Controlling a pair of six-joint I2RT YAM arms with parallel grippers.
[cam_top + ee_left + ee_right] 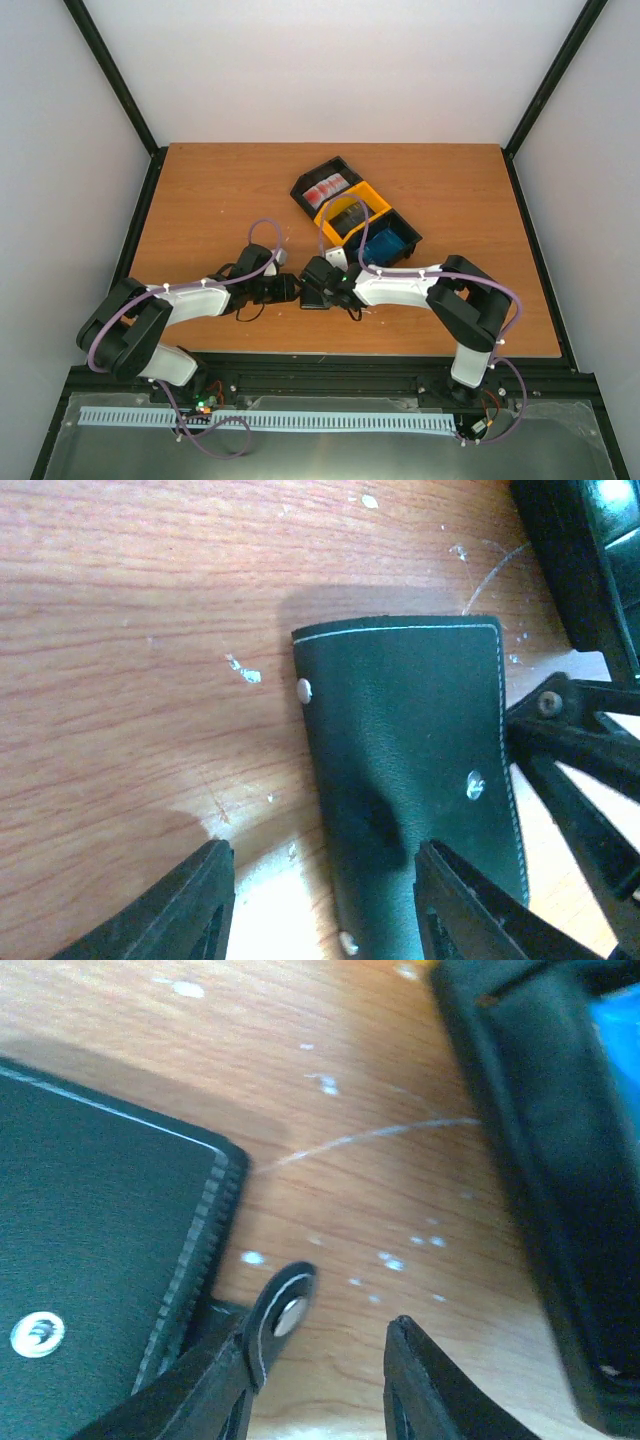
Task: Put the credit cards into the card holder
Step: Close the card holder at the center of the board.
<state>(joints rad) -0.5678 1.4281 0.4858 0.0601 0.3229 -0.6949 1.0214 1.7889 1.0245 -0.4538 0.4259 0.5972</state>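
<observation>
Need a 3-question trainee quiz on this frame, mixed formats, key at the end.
1. Fill in: the left gripper and the right gripper are both ____ (open/shut).
2. True or false: the card holder lies on the table.
3. The blue cards lie in: A) the card holder B) the near black bin C) the left gripper.
Key: 1 open; 2 true; 3 B.
</observation>
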